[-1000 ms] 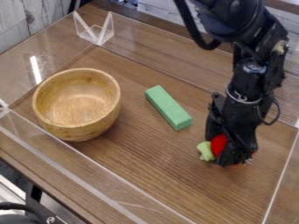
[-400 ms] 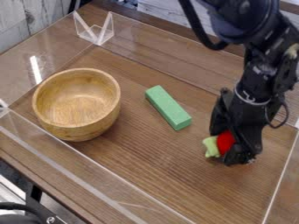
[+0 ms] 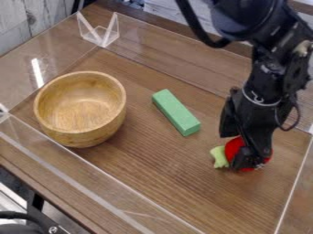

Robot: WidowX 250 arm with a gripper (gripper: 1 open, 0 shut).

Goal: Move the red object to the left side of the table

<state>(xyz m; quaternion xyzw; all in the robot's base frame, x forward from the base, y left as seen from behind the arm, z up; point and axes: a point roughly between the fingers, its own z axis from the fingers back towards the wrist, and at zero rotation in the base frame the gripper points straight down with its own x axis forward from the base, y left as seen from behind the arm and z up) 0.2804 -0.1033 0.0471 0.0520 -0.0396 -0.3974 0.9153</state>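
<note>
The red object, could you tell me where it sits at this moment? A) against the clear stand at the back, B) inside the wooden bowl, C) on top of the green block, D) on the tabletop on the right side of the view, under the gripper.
D: the red object lies on the table at the right of the view beneath the open gripper, apart from the wooden bowl and the green block.

Single raised corner view, angled down across the table (image 3: 134, 196).
</note>
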